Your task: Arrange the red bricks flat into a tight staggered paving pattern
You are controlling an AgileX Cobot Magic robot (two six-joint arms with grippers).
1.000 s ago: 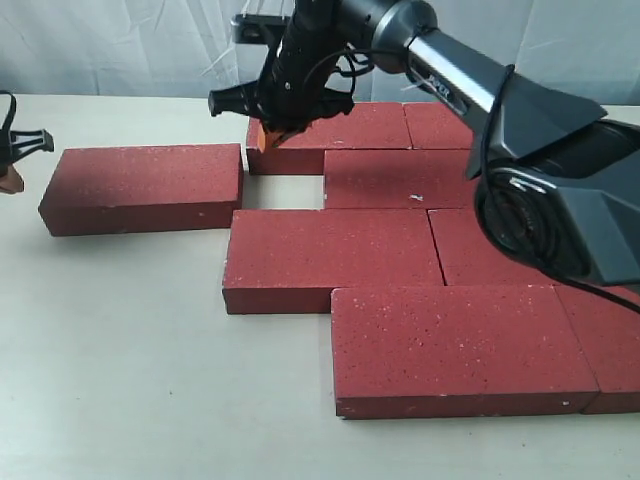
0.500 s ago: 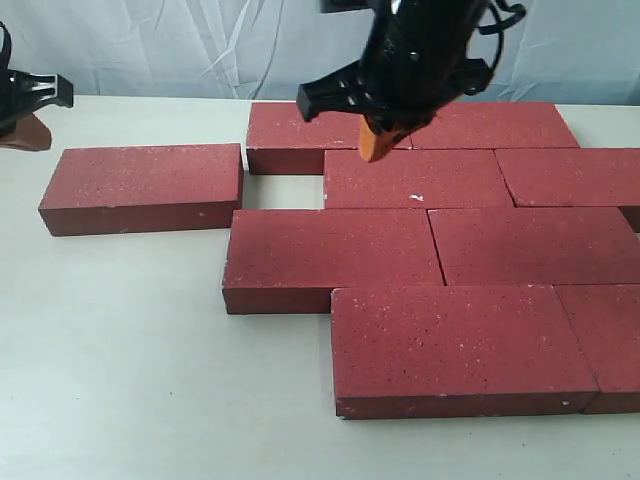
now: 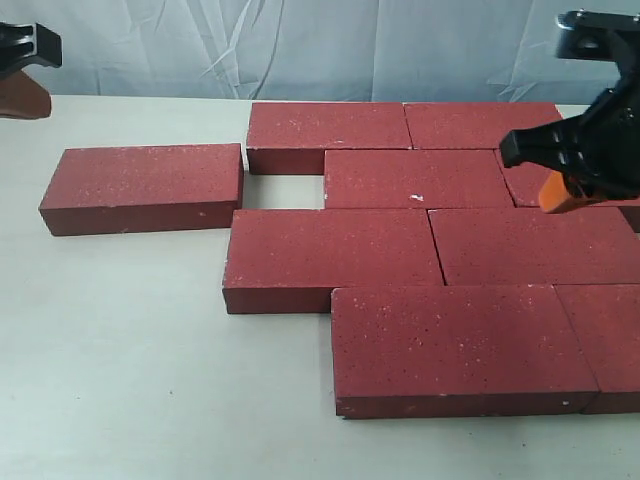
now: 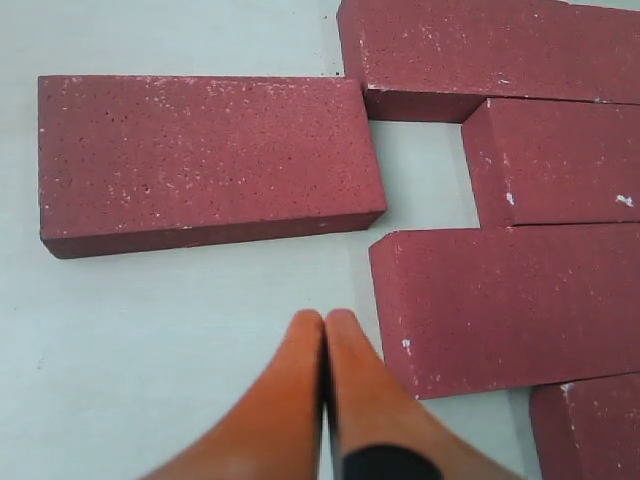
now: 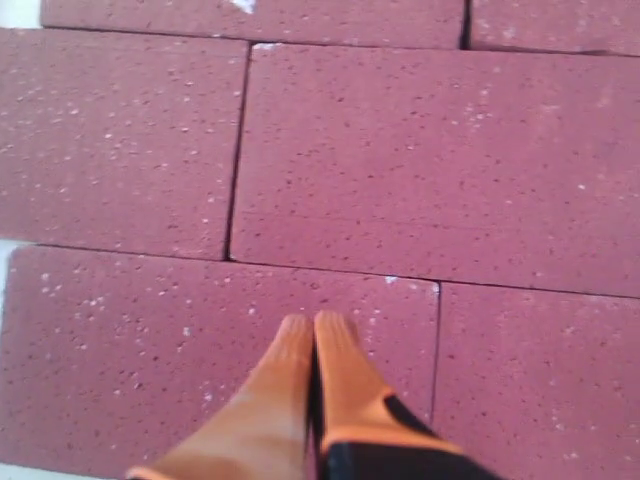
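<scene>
Toward the worktop's (image 3: 120,360) right side, most of the red bricks (image 3: 335,250) lie flat in four staggered rows, long sides touching w/ only thin seams btwn them. Front row sits nearest the front edge, and each row is offset approx. half a brick from the next. A lone brick (image 3: 145,185) lies flat nearer the back-left corner. It's parallel to the rows but apart from the 2nd row from the back, w/ a bare rectangle of worktop btwn them. Its right end is just beside the corners of the back & 3rd rows.

Left gripper (image 4: 323,318) is up by the back-left corner, orange fingers pressed together, holding nothing. Right gripper (image 5: 312,322) hangs over the paved patch near the right edge, fingers also together, empty, tips above a seam. It doesn't touch the bricks.
</scene>
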